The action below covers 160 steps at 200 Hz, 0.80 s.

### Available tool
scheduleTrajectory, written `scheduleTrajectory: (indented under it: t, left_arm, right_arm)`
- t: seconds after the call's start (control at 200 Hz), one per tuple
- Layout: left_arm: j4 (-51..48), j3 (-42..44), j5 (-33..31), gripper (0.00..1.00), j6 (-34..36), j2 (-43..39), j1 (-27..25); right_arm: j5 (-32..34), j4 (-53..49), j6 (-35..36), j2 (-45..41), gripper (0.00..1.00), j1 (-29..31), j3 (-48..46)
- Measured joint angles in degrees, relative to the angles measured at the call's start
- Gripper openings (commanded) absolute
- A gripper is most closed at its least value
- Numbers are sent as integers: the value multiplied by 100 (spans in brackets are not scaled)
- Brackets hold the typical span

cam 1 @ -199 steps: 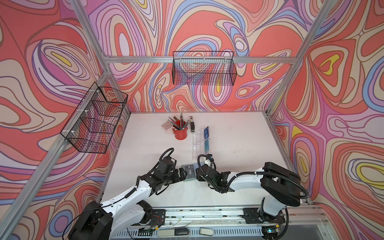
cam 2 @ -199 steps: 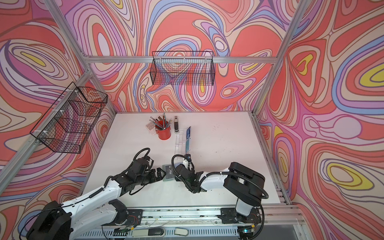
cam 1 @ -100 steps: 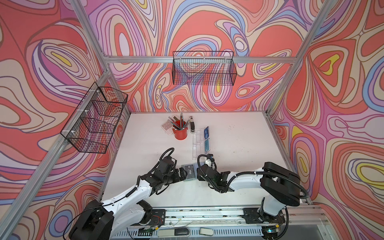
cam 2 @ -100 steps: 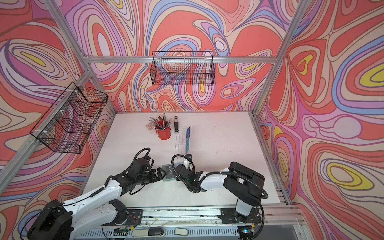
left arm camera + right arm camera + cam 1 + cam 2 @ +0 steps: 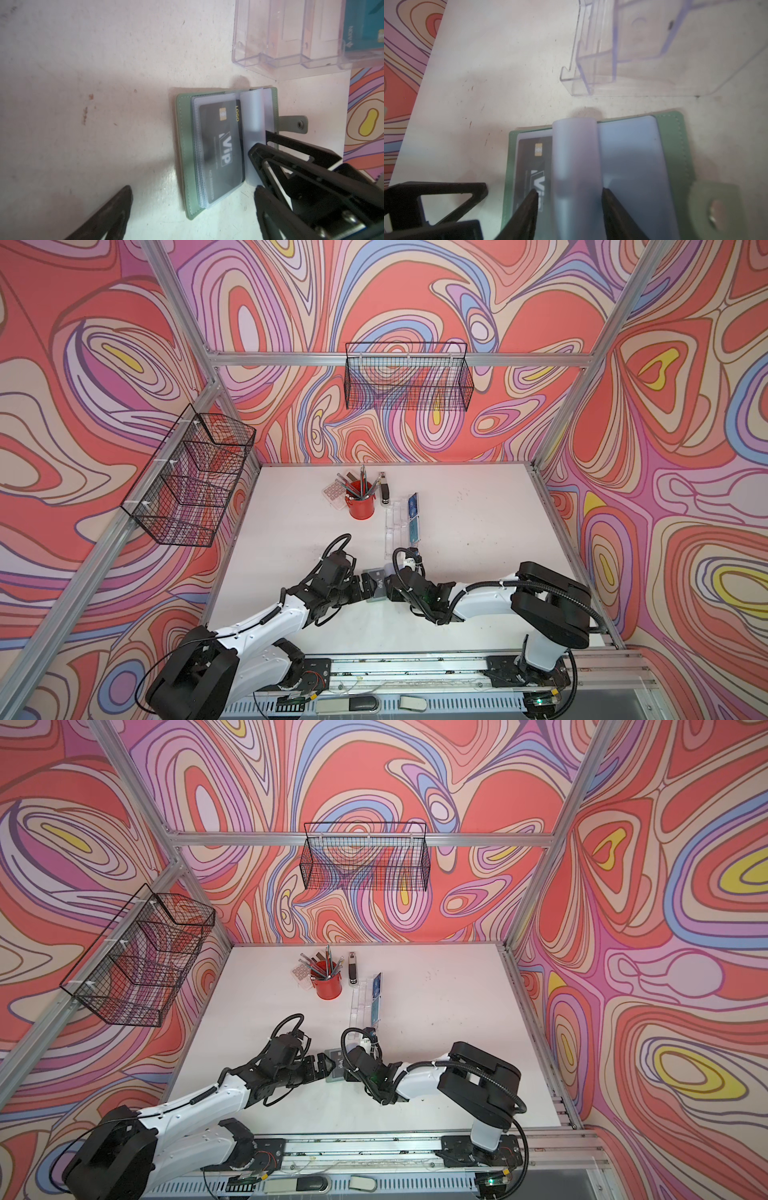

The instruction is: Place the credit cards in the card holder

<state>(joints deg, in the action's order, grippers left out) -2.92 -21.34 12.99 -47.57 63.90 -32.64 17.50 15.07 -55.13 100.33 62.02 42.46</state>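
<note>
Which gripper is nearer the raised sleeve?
Right. The right gripper straddles the sleeve; the left gripper stands open at the end of the holder, clear of the sleeve.

Left wrist view: close, looks down across card holder toward clear stand. Right wrist view: closer, same card holder, same stand. Both top views: high, far, whole table, card holder included.
</note>
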Motion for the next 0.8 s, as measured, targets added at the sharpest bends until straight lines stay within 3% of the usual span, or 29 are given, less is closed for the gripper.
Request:
scheduleTrajectory:
  t: [0.401, 0.801]
  left_arm:
    - [323, 0, 66, 93, -9, 184, 0]
    - [553, 0, 96, 93, -70, 313, 0]
  right_arm:
    - [-428, 264, -2, 33, 48, 4, -2]
    - [-455, 297, -2, -273, 44, 11, -125]
